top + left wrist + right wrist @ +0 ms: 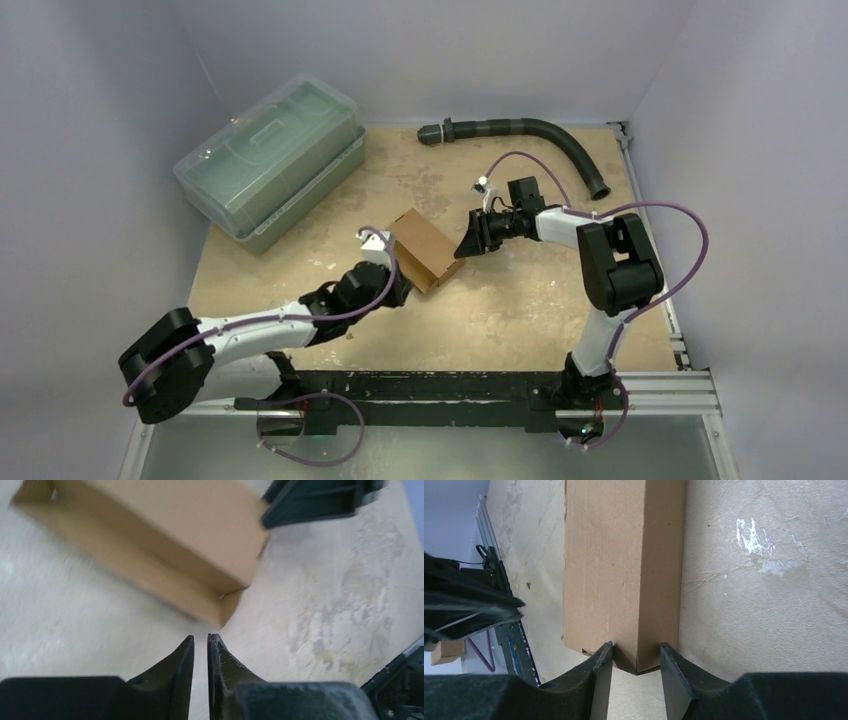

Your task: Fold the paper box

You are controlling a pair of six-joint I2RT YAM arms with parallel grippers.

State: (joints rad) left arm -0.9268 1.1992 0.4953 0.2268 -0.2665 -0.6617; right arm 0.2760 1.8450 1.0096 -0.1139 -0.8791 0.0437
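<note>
The paper box (425,250) is a brown cardboard carton lying with its near-left long side open on the tan table top in the middle. In the right wrist view the paper box (624,555) runs away from the camera, and my right gripper (636,645) straddles its near corner with both fingertips against the cardboard. From above, the right gripper (463,250) meets the box's right end. My left gripper (405,285) sits at the box's near-left side. In the left wrist view the left gripper (201,636) has a narrow gap with nothing in it, just short of the box (165,540).
A large clear greenish lidded plastic bin (270,170) stands at the back left. A black corrugated hose (530,130) curves along the back right. A metal rail (450,385) runs along the near edge, with another down the right side (650,230).
</note>
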